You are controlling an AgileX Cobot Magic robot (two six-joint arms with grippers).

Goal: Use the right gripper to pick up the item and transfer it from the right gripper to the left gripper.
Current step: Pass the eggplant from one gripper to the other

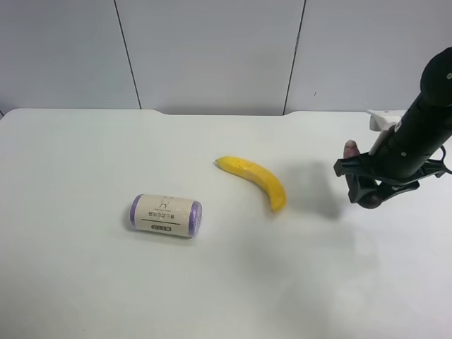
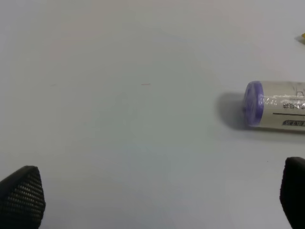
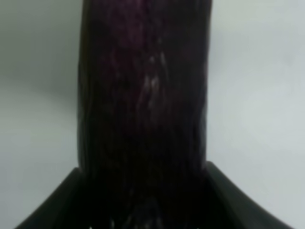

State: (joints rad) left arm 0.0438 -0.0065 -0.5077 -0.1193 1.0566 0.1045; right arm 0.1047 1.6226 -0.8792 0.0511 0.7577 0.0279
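The left hand, a black claw with textured fingertips, is absent from the exterior high view. Its own wrist view shows those fingertips spread wide at the lower corners, with only bare white worktop between them. In the exterior high view, a paper-labelled roll with purple ends lies on its side left of centre, and a curved yellow banana lies just right of centre. Well apart, at the right edge, the right hand, a black two-finger claw on a thick black arm, is clamped on the small glossy dark purple eggplant. The eggplant's long axis runs steeply up the frame, pale stem end above the claw and dark tip below, seemingly clear of the worktop. The handover likely means carrying it toward frame left, above the low-lying banana and roll, which should not obstruct.
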